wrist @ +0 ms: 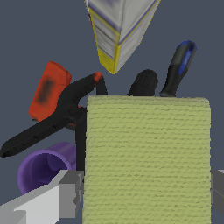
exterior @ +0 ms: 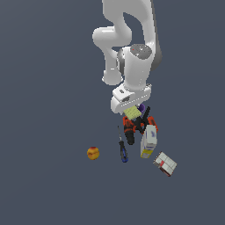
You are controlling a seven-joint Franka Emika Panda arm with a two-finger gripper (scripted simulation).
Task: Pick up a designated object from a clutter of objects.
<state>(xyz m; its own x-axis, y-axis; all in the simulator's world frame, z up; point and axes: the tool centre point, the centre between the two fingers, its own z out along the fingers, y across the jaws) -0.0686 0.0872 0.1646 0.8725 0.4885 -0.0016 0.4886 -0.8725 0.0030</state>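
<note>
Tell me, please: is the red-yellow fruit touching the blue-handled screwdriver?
No, in the exterior view the fruit lies alone, with bare floor between it and the screwdriver.

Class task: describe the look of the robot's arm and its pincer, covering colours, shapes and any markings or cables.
The arm is glossy white, built of rounded tubular segments with a dark grey strip along one side and a grey speckled cap on the wrist joint. The pincer has a blocky white body and light grey, square-edged fingers. No cables or markings show.

Directly beneath the hand (exterior: 133, 115), room is blocked by the drill (exterior: 132, 127), purple cup (wrist: 41, 168), carton (exterior: 148, 141) and screwdriver (exterior: 123, 151); open bench (exterior: 48, 110) is seen around them.
</note>
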